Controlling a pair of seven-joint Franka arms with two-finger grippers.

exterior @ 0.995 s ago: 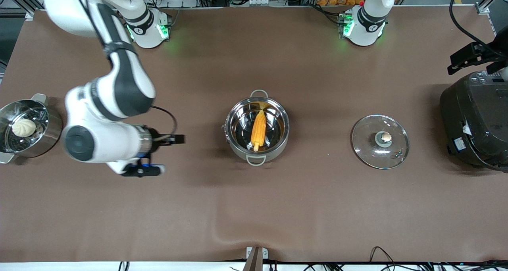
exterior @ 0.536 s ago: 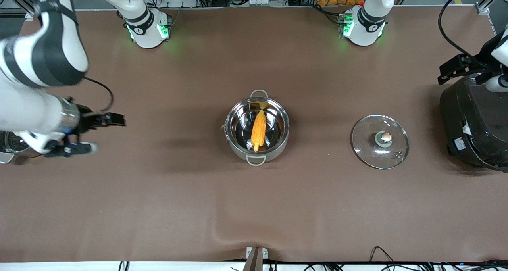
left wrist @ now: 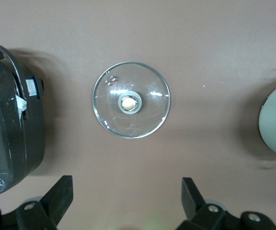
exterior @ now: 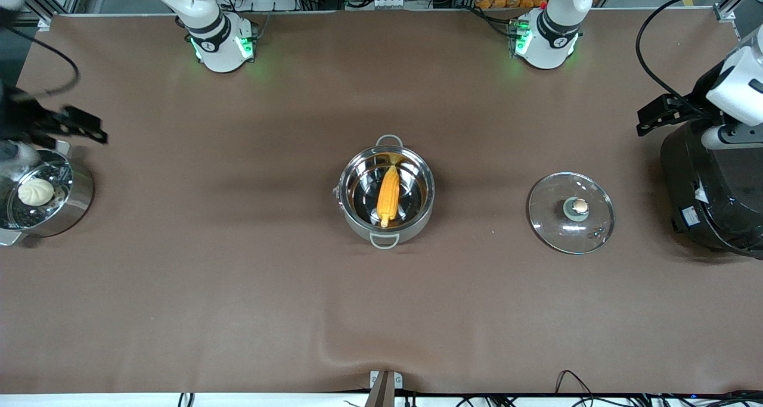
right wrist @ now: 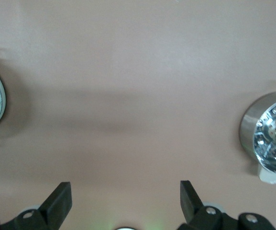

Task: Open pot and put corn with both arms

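I read the job as essentially finished, so what matters now is how each arm stands relative to the pot.

The counter [exterior: 238, 311] carries the big black rice cooker [exterior: 715, 186] at the left arm's end and a steel steamer pot [exterior: 65, 201] holding a white bun [exterior: 36, 191] at the right arm's end. Midway between them sits the stainless pot [exterior: 386, 193], uncovered, its two loop handles lined up toward and away from the front camera.

Its glass lid [exterior: 571, 212] lies flat on the counter, knob up, well apart from the pot toward the left arm's end.

The corn cob [exterior: 388, 196] rests inside the pot, long axis running along that same handle line.

My left gripper [left wrist: 127, 203] hangs over the rice cooker's edge, jaws spread wide and empty, with the lid in its wrist view. My right gripper [right wrist: 126, 203] is up over the steamer pot, also spread and empty. Both are well apart from the pot; if the lid has to go back on, the left arm is the closer one.
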